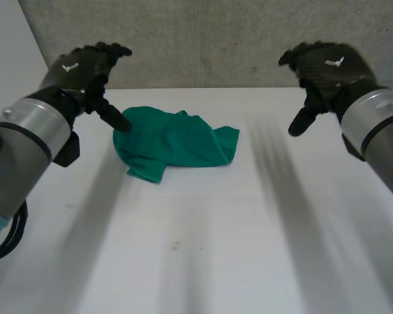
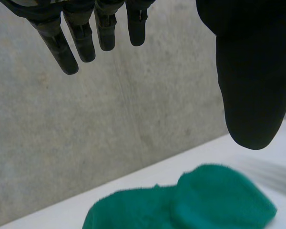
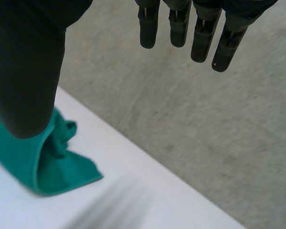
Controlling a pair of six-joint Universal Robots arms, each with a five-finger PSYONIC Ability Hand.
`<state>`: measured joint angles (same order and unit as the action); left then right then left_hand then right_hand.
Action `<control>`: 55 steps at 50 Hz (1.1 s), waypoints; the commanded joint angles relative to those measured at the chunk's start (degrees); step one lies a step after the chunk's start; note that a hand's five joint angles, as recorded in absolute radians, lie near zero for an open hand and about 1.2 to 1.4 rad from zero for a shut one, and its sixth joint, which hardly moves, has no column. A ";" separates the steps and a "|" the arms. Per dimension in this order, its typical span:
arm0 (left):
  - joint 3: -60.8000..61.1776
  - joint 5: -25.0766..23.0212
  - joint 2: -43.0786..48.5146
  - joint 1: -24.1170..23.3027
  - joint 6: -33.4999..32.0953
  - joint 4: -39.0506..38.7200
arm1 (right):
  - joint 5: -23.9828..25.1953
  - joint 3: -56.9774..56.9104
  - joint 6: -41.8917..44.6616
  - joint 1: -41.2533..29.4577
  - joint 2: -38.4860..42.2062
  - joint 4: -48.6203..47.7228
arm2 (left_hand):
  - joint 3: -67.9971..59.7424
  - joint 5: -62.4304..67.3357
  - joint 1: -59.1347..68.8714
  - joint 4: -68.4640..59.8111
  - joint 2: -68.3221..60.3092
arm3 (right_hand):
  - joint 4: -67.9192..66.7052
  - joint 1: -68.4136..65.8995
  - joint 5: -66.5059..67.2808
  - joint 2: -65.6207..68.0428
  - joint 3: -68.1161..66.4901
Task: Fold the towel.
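You've got a white table (image 1: pixel 216 261) against a grey wall (image 1: pixel 216 39). The green towel (image 1: pixel 173 144) lies crumpled on the table's far half, left of centre, with one corner out to the right. Left hand (image 1: pixel 85 69) hovers above the towel's left edge, fingers straight and spread, thumb pointing down at the cloth, gripping nothing. Right hand (image 1: pixel 327 65) is up off the table, well apart to the towel's right, fingers loose, also empty.

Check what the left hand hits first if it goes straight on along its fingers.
Probably the grey wall behind the table: the left hand, open, aims above the green towel, which lies lower, below its thumb. Depth is unclear.
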<state>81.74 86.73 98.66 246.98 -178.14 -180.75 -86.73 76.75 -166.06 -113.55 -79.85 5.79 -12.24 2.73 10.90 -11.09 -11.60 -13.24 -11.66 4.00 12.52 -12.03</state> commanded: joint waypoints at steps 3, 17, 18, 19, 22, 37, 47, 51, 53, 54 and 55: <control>-3.51 0.10 13.37 0.78 -11.85 -4.86 | 2.09 -3.97 -2.77 -0.36 9.96 -0.78 | -0.33 -0.16 1.67 -1.47 -0.97 | 3.24 1.66 -4.00 -2.52 2.03; -15.21 -0.77 37.48 0.78 -22.24 -18.84 | 3.23 -28.20 -21.65 -4.04 39.12 -4.38 | -3.86 3.37 5.20 -5.01 -4.50 | 3.24 1.66 -4.00 -2.52 2.03; -15.82 -0.78 38.44 0.78 -22.77 -19.11 | 3.85 -31.54 -23.85 -4.48 42.64 -4.38 | -3.86 3.37 5.20 -5.01 -4.51 | 3.24 1.66 -4.00 -2.52 2.03; -16.87 -0.78 40.28 0.78 -23.73 -19.55 | 4.29 -34.97 -26.13 -5.01 45.98 -4.38 | -3.86 3.37 5.20 -5.01 -4.51 | 3.24 1.66 -4.00 -2.52 2.03; -18.98 -1.21 43.09 0.87 -24.97 -19.81 | 4.91 -41.39 -29.92 -5.54 52.05 -4.47 | -4.53 4.04 5.87 -5.68 -5.17 | 3.24 1.66 -4.00 -2.52 2.03; -21.28 -2.53 46.54 0.87 -26.56 -19.20 | 5.87 -58.91 -32.57 -7.74 64.38 -3.68 | -59.54 59.05 60.88 -60.69 -60.18 | -53.96 -55.55 53.21 54.68 -55.17; -9.25 -0.78 33.72 0.35 -26.56 -16.48 | 9.74 -58.47 -31.52 -7.04 61.32 6.32 | -67.76 67.27 69.10 -68.91 -68.40 | -66.76 -68.34 66.00 67.48 -67.97; -1.08 1.16 24.67 -0.36 -25.42 -10.16 | 9.74 -56.89 -26.70 -7.04 54.90 11.08 | -67.76 67.27 69.10 -68.91 -68.40 | -66.76 -68.34 66.00 67.48 -67.97; 2.09 1.16 21.86 -0.79 -24.10 -7.09 | 9.74 -55.40 -23.01 -6.86 52.44 12.57 | -67.76 67.27 69.10 -68.91 -68.40 | -66.76 -68.34 66.00 67.48 -67.97; 5.15 1.07 19.23 -1.49 -21.92 -3.68 | 9.74 -53.57 -18.64 -6.69 49.82 13.88 | -67.76 67.27 69.10 -68.91 -68.40 | -66.76 -68.34 66.00 67.48 -67.97; 6.74 0.98 17.90 -1.94 -20.51 -1.90 | 9.74 -52.42 -16.33 -6.69 48.31 14.59 | -67.76 67.27 69.10 -68.91 -68.40 | -66.76 -68.34 66.00 67.48 -67.97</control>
<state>76.73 86.86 127.89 246.92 -203.69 -193.63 -76.82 19.38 -194.58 -120.56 -21.93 14.25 -67.79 54.65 61.96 -68.16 -68.20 -68.04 -56.47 56.43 67.48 -67.53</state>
